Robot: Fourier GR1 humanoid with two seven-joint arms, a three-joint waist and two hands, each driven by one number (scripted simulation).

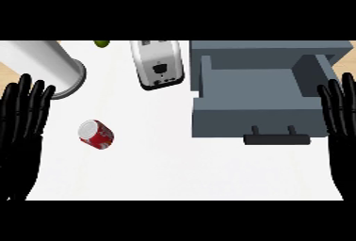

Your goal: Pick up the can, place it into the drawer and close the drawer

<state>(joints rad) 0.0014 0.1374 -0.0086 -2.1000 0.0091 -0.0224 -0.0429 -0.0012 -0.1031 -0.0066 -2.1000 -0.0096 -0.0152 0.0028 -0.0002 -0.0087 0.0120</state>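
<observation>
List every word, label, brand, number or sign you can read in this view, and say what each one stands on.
No text can be read anywhere.
Red cylindrical can with white markings: the white patches may be a label, too blurred to read.
White and black toaster: a dark control panel on its front, no legible marks.
Grey open drawer with a black handle: plain.
Large white cylinder with a grey rim: plain.
</observation>
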